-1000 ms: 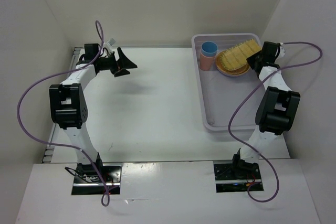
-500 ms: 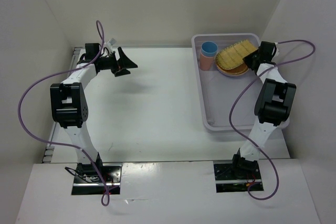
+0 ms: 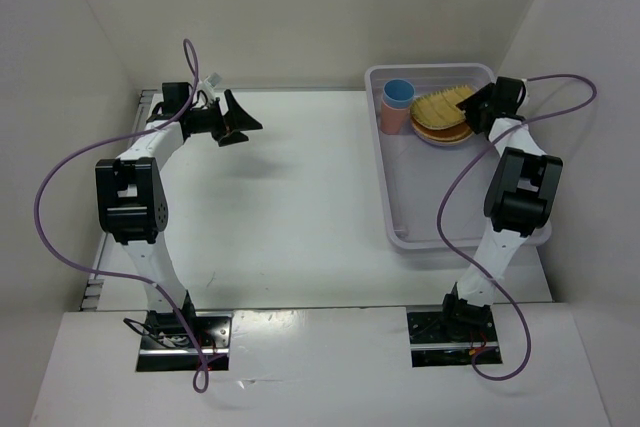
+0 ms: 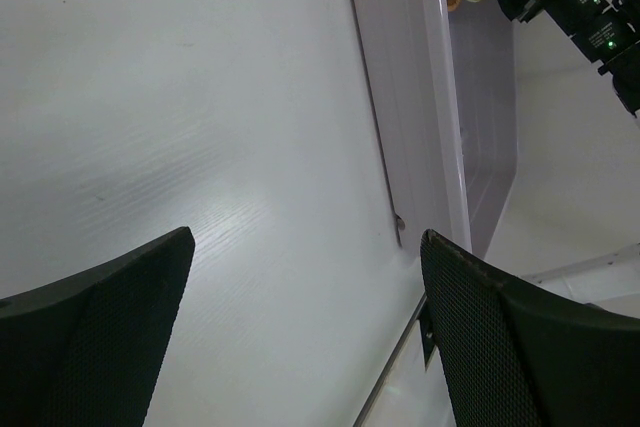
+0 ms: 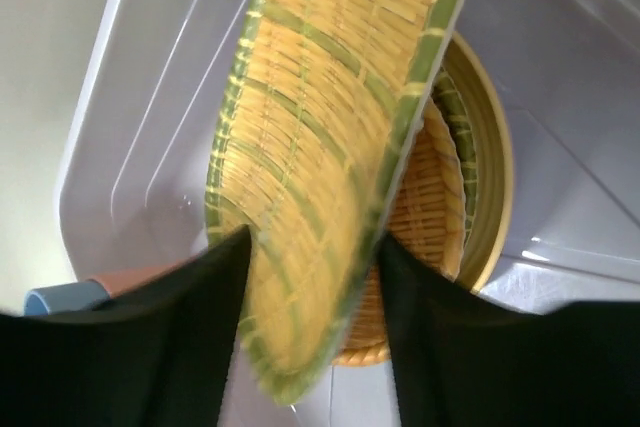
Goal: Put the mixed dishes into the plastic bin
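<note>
I am letting go of the squarish yellow woven plate (image 5: 320,117) with my right hand (image 5: 312,239), my two fingers opening around its near edge, one on each side; the plate is standing tilted on edge rather than lying flat; it is inside the far end of the plastic bin (image 3: 400,237), right over the round yellow woven plate (image 5: 440,207) that is lying flat on the bin's floor; whether the two plates are touching I cannot tell; in the top view my right hand (image 3: 478,107) is reaching in over the bin's right wall, with the squarish plate (image 3: 448,104) just to its left; to the left of the plates, in the bin's far left corner, the blue cup (image 3: 398,93) is sitting in the coral cup (image 3: 393,119), both upright; the near half of the bin is showing only its pale floor; my left hand (image 3: 235,119) is hovering above the far left part of the white surface (image 3: 290,207), well apart from the bin; its fingers are spreading wide with nothing between them (image 4: 308,237), and its wrist view is looking across the surface (image 4: 180,97) to the bin's long left wall (image 4: 420,97).
</note>
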`<action>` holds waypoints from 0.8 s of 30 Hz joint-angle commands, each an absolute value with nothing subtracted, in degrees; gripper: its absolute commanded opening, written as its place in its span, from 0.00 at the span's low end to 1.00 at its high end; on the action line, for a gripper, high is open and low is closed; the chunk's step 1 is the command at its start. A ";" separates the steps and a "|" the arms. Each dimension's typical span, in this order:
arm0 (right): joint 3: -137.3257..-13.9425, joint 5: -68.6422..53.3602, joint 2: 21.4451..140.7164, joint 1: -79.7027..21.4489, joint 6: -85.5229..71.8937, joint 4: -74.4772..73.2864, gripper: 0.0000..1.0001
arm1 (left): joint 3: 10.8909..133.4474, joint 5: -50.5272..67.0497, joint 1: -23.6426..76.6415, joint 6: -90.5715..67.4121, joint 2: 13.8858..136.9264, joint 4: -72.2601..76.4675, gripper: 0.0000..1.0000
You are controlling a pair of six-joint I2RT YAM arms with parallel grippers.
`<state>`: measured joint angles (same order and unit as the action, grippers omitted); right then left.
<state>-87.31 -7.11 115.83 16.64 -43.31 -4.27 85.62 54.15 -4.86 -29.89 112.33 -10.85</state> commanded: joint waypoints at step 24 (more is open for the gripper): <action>-72.08 11.52 75.18 6.51 -27.25 -16.87 0.99 | 87.10 18.55 2.64 -13.62 99.06 -23.82 1.00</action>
